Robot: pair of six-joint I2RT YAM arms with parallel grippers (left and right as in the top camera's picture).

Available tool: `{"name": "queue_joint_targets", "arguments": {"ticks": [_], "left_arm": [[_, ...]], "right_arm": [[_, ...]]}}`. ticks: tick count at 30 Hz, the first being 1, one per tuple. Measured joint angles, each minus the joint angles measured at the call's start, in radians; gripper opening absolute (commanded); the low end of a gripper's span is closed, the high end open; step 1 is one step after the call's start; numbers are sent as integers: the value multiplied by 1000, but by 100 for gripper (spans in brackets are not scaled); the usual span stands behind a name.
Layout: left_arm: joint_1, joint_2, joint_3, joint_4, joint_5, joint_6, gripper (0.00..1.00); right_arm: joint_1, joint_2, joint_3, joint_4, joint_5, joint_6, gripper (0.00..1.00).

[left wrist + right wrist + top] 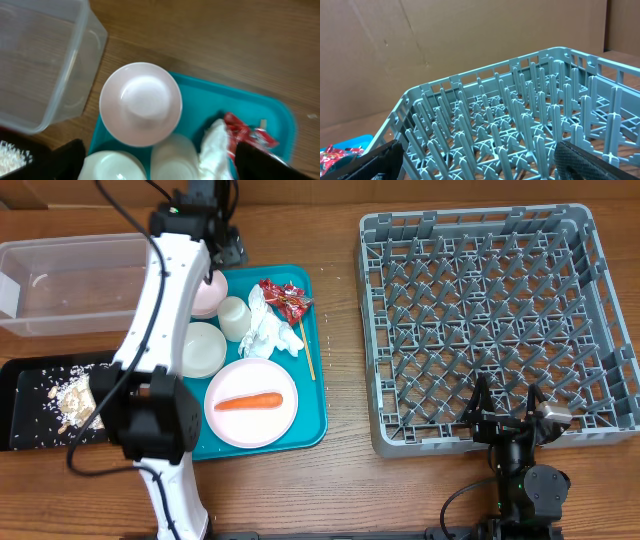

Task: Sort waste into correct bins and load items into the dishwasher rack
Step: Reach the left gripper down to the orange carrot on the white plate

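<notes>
Left gripper [160, 159] hangs wide open over a bowl [141, 104], holding nothing. Rice [70, 402] is in the black tray [20, 425], but carrot [248, 402], napkins [268, 332] and the empty rack [500, 320] are all waiting.

1. I see the orange carrot [248, 402] lying flat on the white plate [250, 432].
2. I find rice scraps [72, 402] in the black tray [25, 435], with the clear tub [75, 285] beside it.
3. Crumpled napkins [268, 332] and the wrapper [285, 300] lie beside the cup [234, 318] and bowls [203, 348].
4. The grey rack [495, 320] stands well apart.
</notes>
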Motion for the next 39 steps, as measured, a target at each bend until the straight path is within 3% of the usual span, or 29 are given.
{"name": "queue_joint_targets", "arguments": {"ticks": [7, 13, 18, 21, 29, 35, 39], "left_arm": [[0, -180, 57, -258, 44, -49, 100], [7, -238, 61, -534, -44, -222, 100], [32, -240, 58, -564, -27, -257, 100], [37, -240, 58, -565, 56, -208, 99], [-51, -240, 47, -564, 274, 72, 99], [-177, -243, -69, -548, 316, 214, 100], [-229, -243, -192, -474, 245, 267, 100]], "right_arm": [[0, 0, 0, 0, 0, 0, 100], [0, 0, 0, 0, 0, 0, 100], [0, 0, 0, 0, 0, 0, 100], [0, 0, 0, 0, 0, 0, 100], [0, 0, 0, 0, 0, 0, 100], [0, 0, 0, 0, 0, 0, 100], [0, 0, 0, 0, 0, 1, 100]]}}
